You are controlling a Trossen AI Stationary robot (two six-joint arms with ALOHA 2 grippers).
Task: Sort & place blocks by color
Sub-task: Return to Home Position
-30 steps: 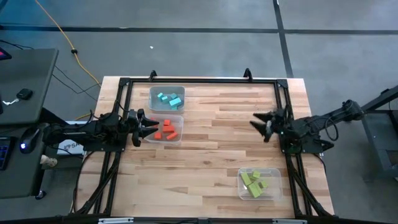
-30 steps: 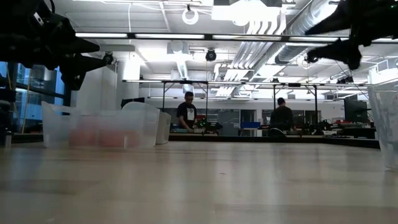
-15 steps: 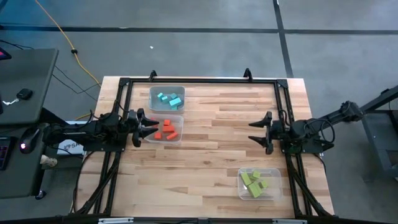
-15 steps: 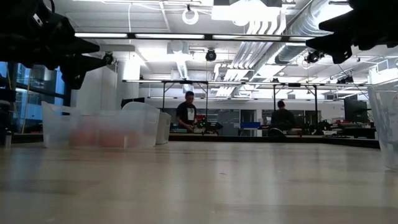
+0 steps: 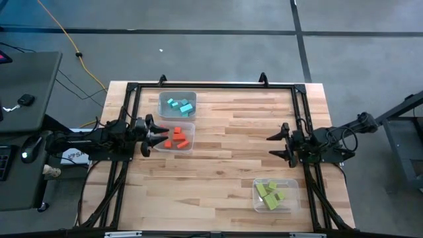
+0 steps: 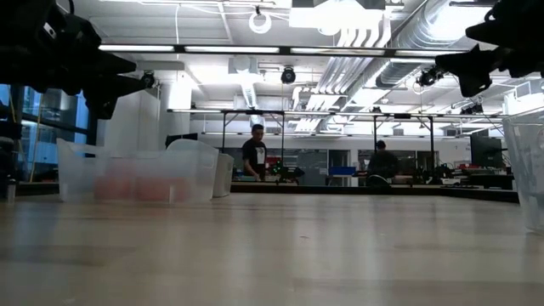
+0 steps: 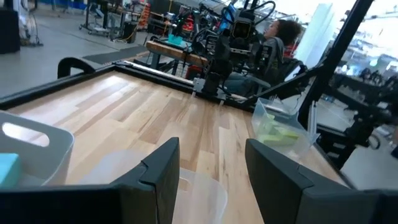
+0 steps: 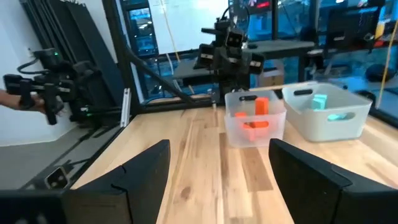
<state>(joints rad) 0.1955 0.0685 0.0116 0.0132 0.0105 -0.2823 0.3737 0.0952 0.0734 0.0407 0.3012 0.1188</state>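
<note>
Across the wooden bench (image 5: 225,132), from above: the left arm (image 5: 79,142) reaches in over the left edge and the right arm (image 5: 337,135) over the right edge. Each points toward the other.

Three bins stand on the bench.
- Pale bin (image 5: 161,112): near the edge that shows uppermost in the high view, left of the middle.
- Second bin (image 5: 192,147): clear, just beside the pale bin on the side toward the bench's middle. Cannot tell whether the two touch.
- Third bin (image 5: 295,192): clear, near the lower right corner, well apart from the other two.

Left tool (image 5: 153,135): hangs over the second bin's left rim, fingers partly open, nothing between them.

Right tool (image 5: 281,141): above bare wood just inside the right edge, up from the third bin. Its fingers are wider apart and hold nothing.

All blocks in view sit inside bins.
- Cyan blocks (image 5: 180,104): in the pale bin.
- Orange blocks (image 5: 177,139): in the second bin, close to the left tool's fingertips.
- Green blocks (image 5: 269,195): piled in the third bin.
</note>
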